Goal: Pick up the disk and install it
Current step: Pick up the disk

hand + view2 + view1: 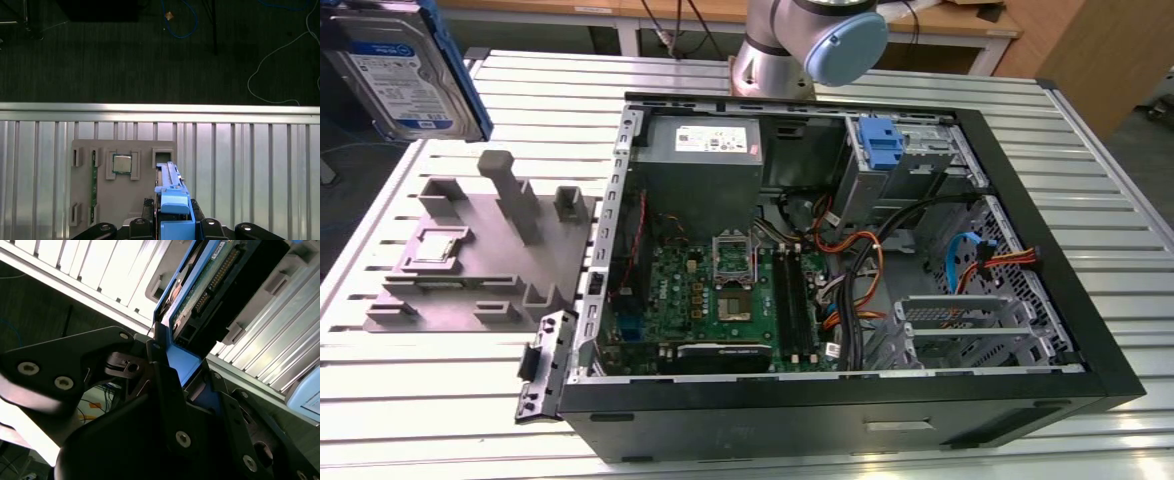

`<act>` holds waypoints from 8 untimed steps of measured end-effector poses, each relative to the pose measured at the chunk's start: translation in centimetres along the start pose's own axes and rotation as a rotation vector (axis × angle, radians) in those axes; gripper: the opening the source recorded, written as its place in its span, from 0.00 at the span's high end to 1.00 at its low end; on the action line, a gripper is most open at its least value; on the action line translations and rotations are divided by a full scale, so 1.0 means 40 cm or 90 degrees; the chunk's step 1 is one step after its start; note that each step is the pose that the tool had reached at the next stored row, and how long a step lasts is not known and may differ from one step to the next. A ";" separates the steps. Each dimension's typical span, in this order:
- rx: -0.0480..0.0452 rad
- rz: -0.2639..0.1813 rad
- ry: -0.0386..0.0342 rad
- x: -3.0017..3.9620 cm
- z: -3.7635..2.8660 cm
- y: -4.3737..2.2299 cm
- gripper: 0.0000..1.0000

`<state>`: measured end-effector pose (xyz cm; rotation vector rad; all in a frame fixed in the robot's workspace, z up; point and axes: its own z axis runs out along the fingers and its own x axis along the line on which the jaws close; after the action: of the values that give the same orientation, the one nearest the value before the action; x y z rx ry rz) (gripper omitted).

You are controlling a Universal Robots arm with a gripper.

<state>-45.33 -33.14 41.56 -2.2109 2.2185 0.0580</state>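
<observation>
The disk (400, 70) hangs in the air at the exterior view's upper left, label side showing, above the grey fixture (480, 250). In the second wrist view my gripper (175, 357) is shut on the disk's blue carrier frame (184, 364), with the drive's green circuit board (210, 280) beyond the fingers. In the first wrist view the disk (172, 192) appears edge-on, its blue frame between the dark jaws of my gripper (172, 225), over the fixture's tall slot.
An open computer case (1107, 370) lies on the slatted metal table (1081, 150), with motherboard (720, 290), cables and a blue bracket (883, 140) in a drive bay. The fixture (85, 210) holds a small square chip (121, 163) and a green memory stick (93, 182). The arm's base (807, 40) stands behind the case.
</observation>
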 end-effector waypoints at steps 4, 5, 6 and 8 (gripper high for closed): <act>0.0000 0.000 0.0000 0.000 -0.003 0.000 0.63; 0.0000 0.000 0.0000 0.000 -0.004 0.000 0.63; 0.0000 0.000 0.0000 0.000 -0.004 0.000 0.63; 0.0000 0.000 0.0000 0.000 -0.006 0.000 0.63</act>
<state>-45.33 -33.14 41.78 -2.2110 2.2185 0.0580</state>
